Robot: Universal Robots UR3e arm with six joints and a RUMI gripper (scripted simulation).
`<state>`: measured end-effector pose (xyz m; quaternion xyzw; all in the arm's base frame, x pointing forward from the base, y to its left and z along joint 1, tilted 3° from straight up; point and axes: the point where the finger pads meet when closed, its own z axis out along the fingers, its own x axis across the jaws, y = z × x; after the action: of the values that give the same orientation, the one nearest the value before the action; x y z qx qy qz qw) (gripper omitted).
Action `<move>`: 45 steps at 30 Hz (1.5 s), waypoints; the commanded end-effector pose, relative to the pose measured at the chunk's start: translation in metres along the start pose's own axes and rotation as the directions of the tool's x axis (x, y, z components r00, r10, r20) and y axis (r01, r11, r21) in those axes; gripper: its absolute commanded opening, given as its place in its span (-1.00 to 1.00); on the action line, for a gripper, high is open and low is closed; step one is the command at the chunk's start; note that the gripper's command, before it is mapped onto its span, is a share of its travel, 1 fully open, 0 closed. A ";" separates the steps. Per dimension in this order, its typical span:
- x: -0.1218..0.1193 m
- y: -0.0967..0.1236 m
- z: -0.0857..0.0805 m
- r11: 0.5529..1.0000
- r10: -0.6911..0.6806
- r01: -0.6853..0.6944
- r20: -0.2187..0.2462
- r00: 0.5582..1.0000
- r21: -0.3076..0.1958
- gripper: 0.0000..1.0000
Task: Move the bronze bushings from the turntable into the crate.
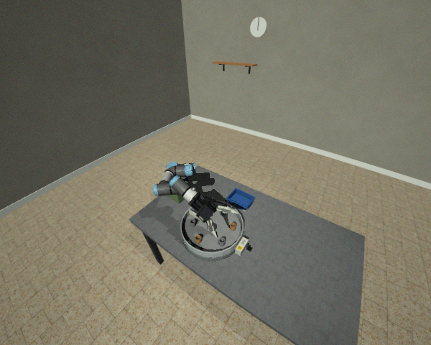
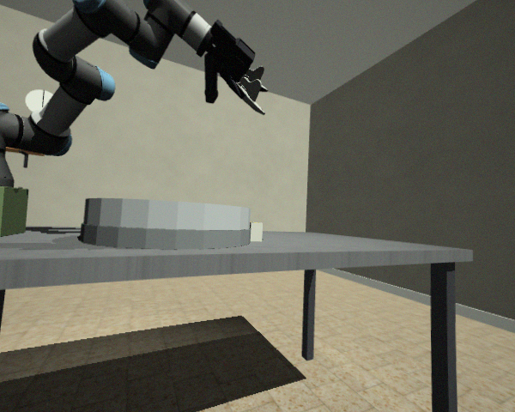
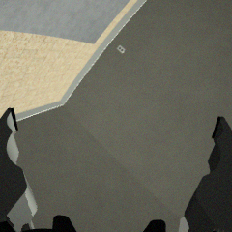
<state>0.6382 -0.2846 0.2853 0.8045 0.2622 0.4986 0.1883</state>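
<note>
The turntable [image 1: 210, 255] [image 2: 178, 215] is a round grey drum with a raised rim. On it in the top view stand a bronze bushing [image 1: 198, 239] at the front left, another bronze bushing [image 1: 233, 226] at the right, a steel bushing [image 1: 222, 240] at the front and a darker steel bushing [image 1: 192, 223] at the left. The blue crate [image 1: 241, 199] lies behind the turntable, with no bushing visible in it. My gripper [image 1: 227, 224] [image 2: 265, 101] [image 3: 115, 113] is wide open and empty, high above the turntable and tilted outward. The arm may hide part of the turntable's back.
A small pale box [image 1: 241, 246] [image 2: 256, 232] with a yellow mark and a dark part beside it sits against the turntable's right side. The arm stands on a green base [image 2: 3, 210] at the table's far left. The table's front edge runs close to the turntable.
</note>
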 end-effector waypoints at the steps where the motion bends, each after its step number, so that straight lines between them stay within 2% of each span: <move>1: 0.001 0.001 -0.001 1.000 -0.002 0.002 -0.001 1.000 -0.002 1.00; 22: 0.000 0.000 -0.001 1.000 -0.007 0.007 0.005 1.000 0.000 1.00; 27: -0.008 -0.005 -0.003 0.999 -0.032 0.031 0.042 0.999 0.016 1.00; 32: -0.025 -0.019 -0.008 0.994 -0.092 0.085 0.120 0.988 0.063 1.00; 34: -0.025 -0.019 -0.008 0.994 -0.092 0.085 0.120 0.988 0.063 1.00; 38: -0.046 -0.039 -0.019 0.980 -0.173 0.147 0.200 0.964 0.137 1.00; 42: -0.071 -0.068 -0.038 0.943 -0.283 0.216 0.274 0.919 0.253 1.00; 43: -0.077 -0.077 -0.044 0.929 -0.315 0.232 0.288 0.904 0.288 1.00; 44: -0.077 -0.077 -0.044 0.929 -0.315 0.232 0.288 0.904 0.288 1.00; 45: -0.084 -0.086 -0.051 0.913 -0.347 0.247 0.300 0.888 0.324 1.00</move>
<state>0.5729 -0.2753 0.2161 0.8462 0.3762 0.3241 0.1930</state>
